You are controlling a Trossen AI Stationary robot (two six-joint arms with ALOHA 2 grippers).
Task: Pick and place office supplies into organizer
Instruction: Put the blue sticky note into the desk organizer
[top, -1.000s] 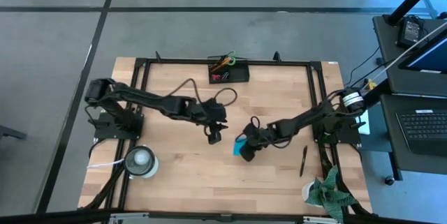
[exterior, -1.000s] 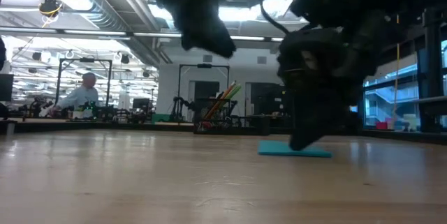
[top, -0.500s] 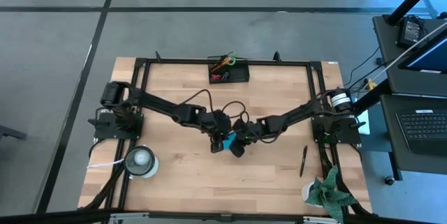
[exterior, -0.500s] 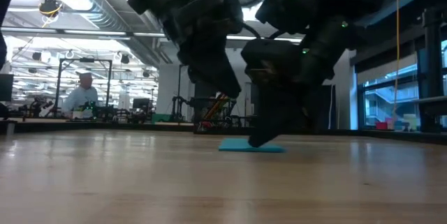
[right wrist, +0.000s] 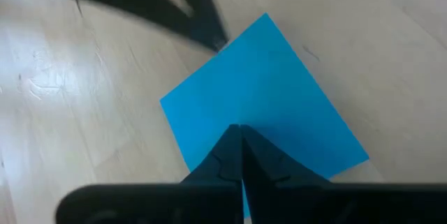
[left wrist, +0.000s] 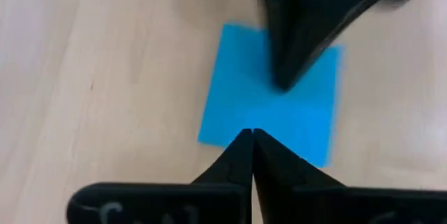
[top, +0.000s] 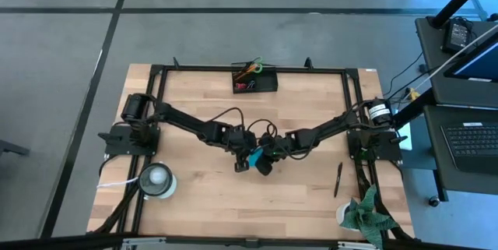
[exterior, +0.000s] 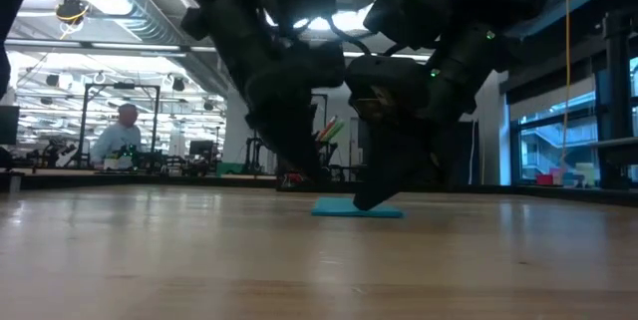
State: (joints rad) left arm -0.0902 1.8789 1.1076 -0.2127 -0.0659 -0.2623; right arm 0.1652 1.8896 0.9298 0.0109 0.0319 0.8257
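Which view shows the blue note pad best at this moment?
The right wrist view: the blue note pad fills about a quarter of it, corners visible. The left wrist view shows most of it, partly behind the right gripper. The low view shows an edge-on sliver; the high view, a speck between the arms.

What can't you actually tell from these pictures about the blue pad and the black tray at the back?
- Blue note pad: high view, both grippers cover most of it; whether either shut tip grips it or only presses on it is unclear, left gripper, right gripper.
- Organizer: high view, too small to sort its contents by compartment; low view, the arms partly hide it.
- Black pen: high view, too small to see a cap.
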